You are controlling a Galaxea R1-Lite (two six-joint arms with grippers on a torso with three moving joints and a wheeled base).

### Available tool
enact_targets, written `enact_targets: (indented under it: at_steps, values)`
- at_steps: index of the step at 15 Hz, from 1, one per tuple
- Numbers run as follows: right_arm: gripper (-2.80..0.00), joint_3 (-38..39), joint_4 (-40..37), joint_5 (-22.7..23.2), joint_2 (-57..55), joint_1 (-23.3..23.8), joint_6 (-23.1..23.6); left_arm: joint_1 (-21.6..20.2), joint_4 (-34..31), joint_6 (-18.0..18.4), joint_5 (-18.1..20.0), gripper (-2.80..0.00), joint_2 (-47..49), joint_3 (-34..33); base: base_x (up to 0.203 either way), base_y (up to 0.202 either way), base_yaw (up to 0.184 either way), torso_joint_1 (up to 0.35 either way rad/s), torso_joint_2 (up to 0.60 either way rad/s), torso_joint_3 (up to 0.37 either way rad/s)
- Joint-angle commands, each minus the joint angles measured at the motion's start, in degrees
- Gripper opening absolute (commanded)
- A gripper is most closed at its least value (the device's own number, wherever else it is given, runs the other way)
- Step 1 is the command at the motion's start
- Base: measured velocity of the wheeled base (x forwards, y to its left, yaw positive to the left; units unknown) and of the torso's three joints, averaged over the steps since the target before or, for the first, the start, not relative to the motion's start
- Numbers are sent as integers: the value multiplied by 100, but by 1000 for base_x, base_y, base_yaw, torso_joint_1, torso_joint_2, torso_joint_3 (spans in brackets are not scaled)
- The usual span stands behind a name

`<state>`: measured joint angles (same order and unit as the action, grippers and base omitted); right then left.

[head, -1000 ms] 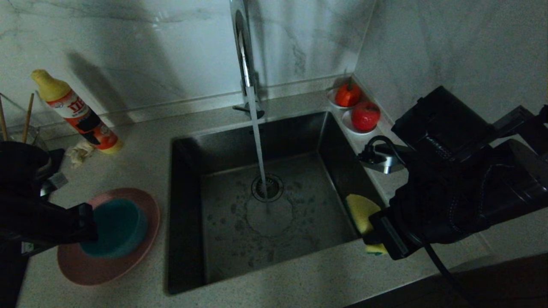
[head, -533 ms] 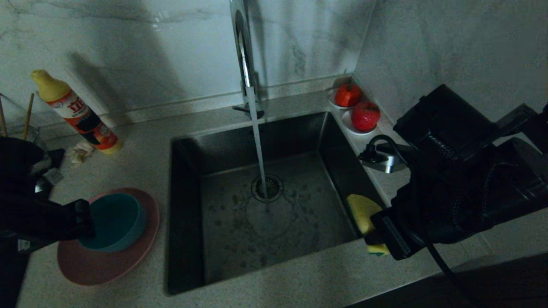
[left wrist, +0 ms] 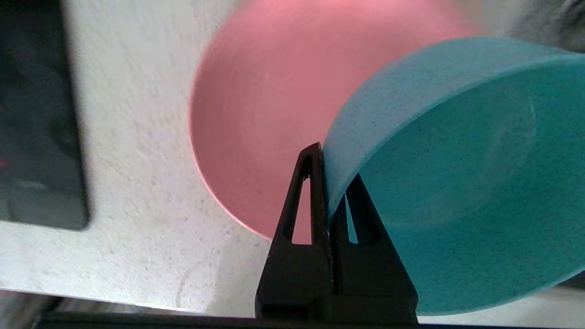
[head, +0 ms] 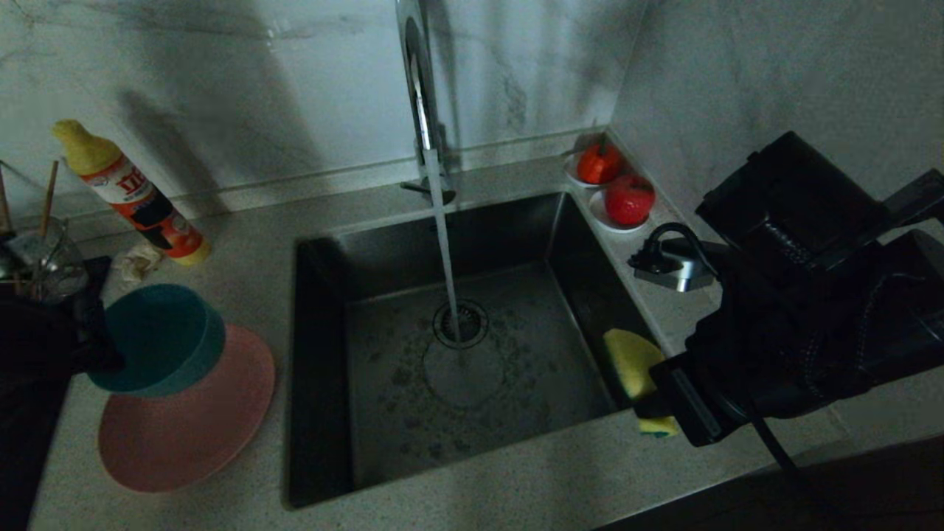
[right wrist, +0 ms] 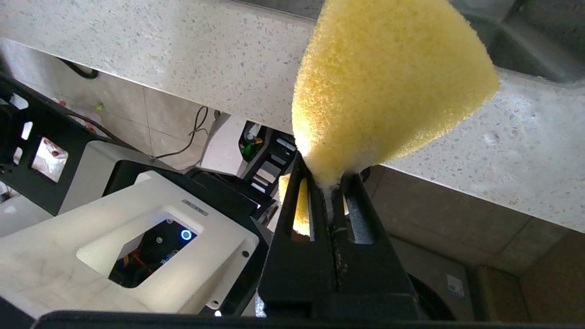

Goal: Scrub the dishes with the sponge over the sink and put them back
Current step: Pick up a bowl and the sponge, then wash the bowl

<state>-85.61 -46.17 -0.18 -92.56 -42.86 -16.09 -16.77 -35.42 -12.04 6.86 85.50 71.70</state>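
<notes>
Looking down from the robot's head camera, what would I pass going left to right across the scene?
Bowl in the left gripper → drain under the running water → sponge in the right gripper.

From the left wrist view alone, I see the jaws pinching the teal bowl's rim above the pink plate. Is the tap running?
Observer: Yes, the head view shows water falling from the faucet onto the drain of the sink.
Operator: What is the right gripper doing?
Observer: The right gripper is shut on the sponge, at the sink's front right corner.
Operator: Are the chopsticks in the sink?
Observer: No, the chopsticks stand in a glass container behind the bowl.
</notes>
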Motion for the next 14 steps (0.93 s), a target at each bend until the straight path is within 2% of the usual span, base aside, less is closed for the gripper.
enact_targets:
  at_steps: [1, 4, 8, 11, 14]
  values:
    - [-280, 1, -24, 17, 74, -3, -17, 1, -363, 67, 0, -280, -394, 534, 0, 0, 0, 0, 0, 0]
    - [-280, 10, -15, 53, 124, -8, -26, 128, -751, 161, 25, -280, -638, 1175, 0, 0, 0, 0, 0, 0]
    - [-280, -8, 11, 53, 224, -29, -52, 1098, -1023, -5, 44, -280, -451, 2016, 0, 0, 0, 0, 0, 0]
    - [-280, -13, 37, 46, 341, -21, -61, 1535, -1002, -144, 43, -280, 44, 2108, 0, 0, 0, 0, 0, 0]
    - [-280, -8, 55, 63, 405, -20, -70, 2069, -932, -510, 43, -280, 769, 2111, 0, 0, 0, 0, 0, 0]
